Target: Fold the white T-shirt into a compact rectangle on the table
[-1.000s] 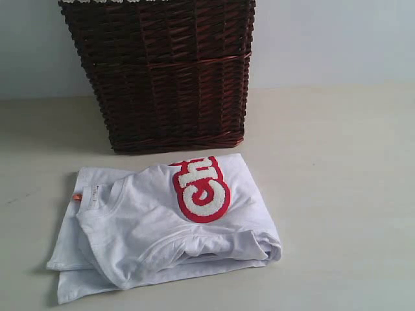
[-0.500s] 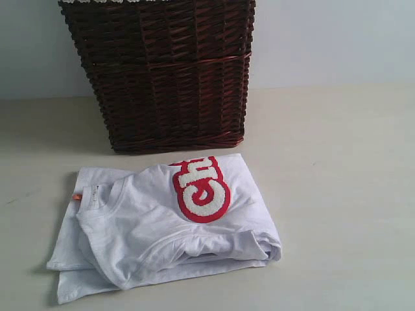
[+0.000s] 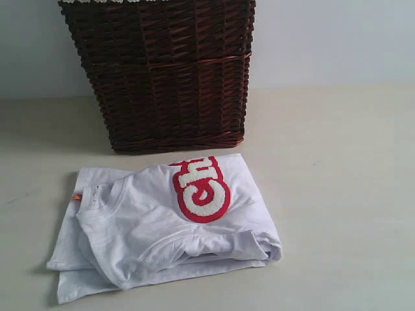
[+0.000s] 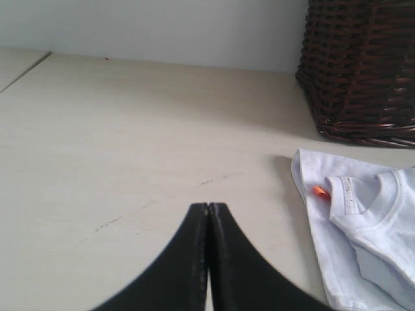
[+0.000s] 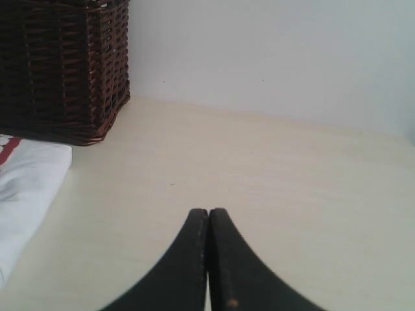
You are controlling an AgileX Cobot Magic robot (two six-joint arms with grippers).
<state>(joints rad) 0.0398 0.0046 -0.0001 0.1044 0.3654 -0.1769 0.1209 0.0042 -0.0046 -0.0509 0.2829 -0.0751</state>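
The white T-shirt (image 3: 162, 227) lies folded in a rough rectangle on the cream table (image 3: 337, 194), its red band with fuzzy white letters (image 3: 202, 189) facing up and the orange neck tag (image 3: 77, 196) at its left end. Neither gripper shows in the exterior view. In the left wrist view my left gripper (image 4: 209, 206) is shut with nothing in it, above bare table, apart from the white T-shirt (image 4: 363, 227) and the orange tag (image 4: 320, 192). My right gripper (image 5: 208, 211) is also shut and empty, over bare table beside an edge of the white T-shirt (image 5: 26, 188).
A tall dark brown wicker basket (image 3: 165, 71) stands just behind the shirt, against a pale wall. The same wicker basket (image 4: 363, 65) appears in the left wrist view, and the wicker basket (image 5: 61, 65) in the right wrist view.
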